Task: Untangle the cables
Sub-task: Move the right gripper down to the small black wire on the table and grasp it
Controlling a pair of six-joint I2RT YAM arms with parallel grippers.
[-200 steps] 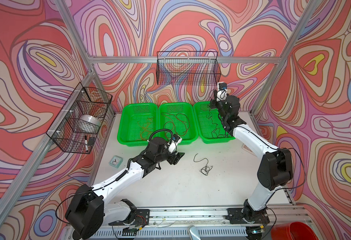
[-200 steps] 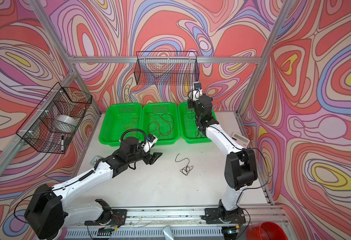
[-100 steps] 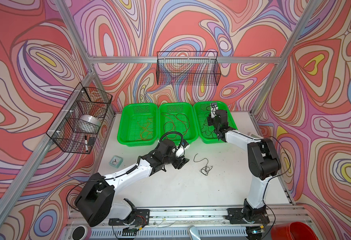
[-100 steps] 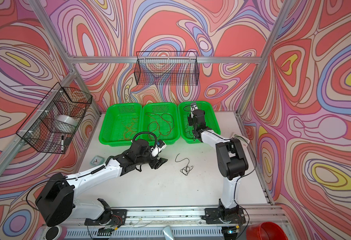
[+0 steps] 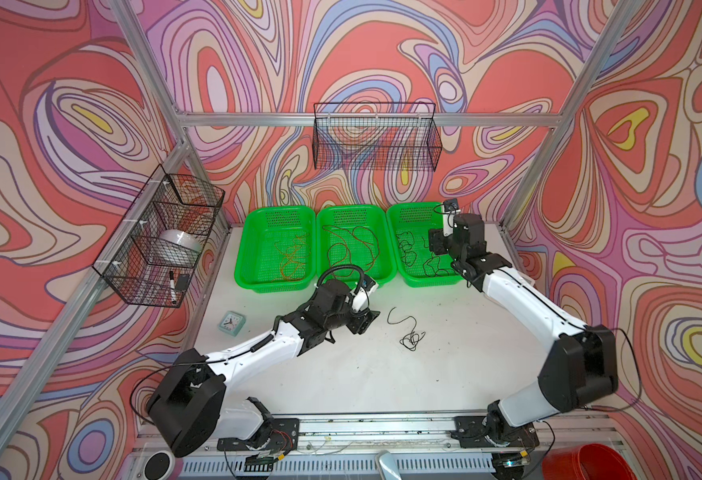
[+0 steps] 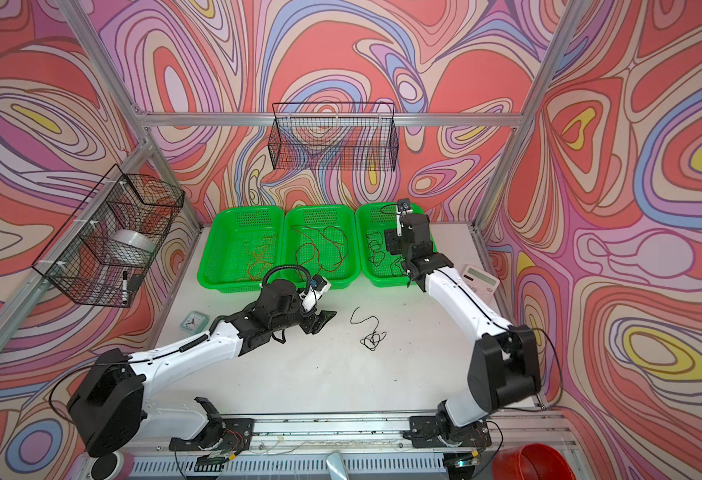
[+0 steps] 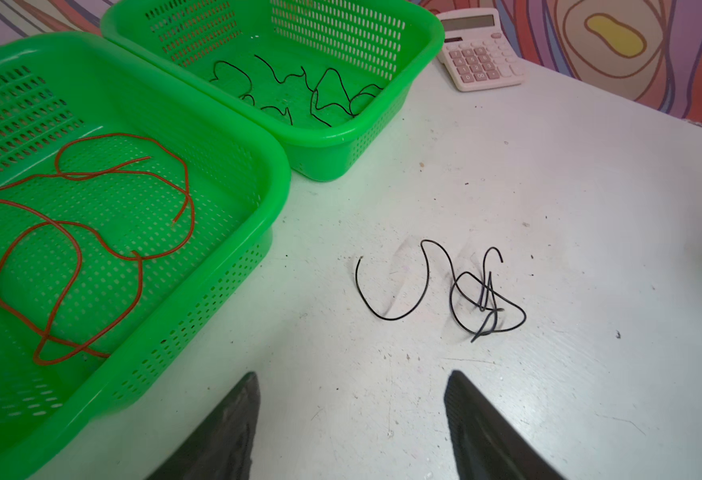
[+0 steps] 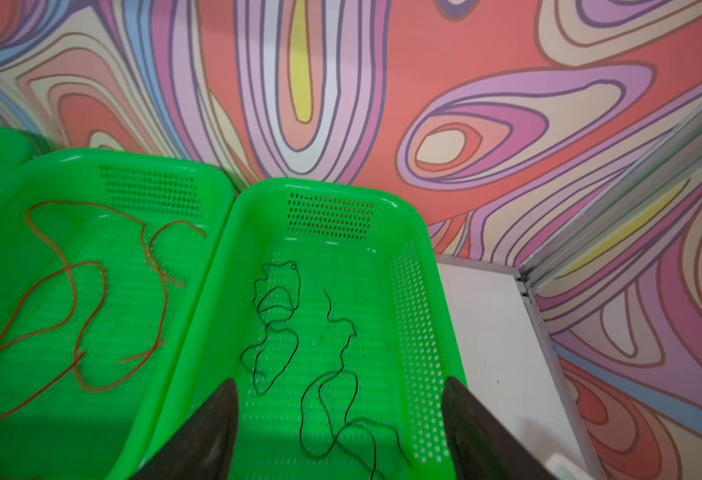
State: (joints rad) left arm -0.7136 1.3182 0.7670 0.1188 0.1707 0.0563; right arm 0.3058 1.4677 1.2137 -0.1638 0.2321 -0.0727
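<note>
Here the left gripper stands released and empty over the worktop, just short of a knotted black cable lying near its middle. The right gripper, likewise released and empty, hangs over the black cables in the green basket by the far right corner.

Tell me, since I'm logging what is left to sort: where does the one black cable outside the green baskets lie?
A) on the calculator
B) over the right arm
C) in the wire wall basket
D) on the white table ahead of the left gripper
D: the black cable lies loosely knotted on the white table, just ahead of the open left gripper.
</note>
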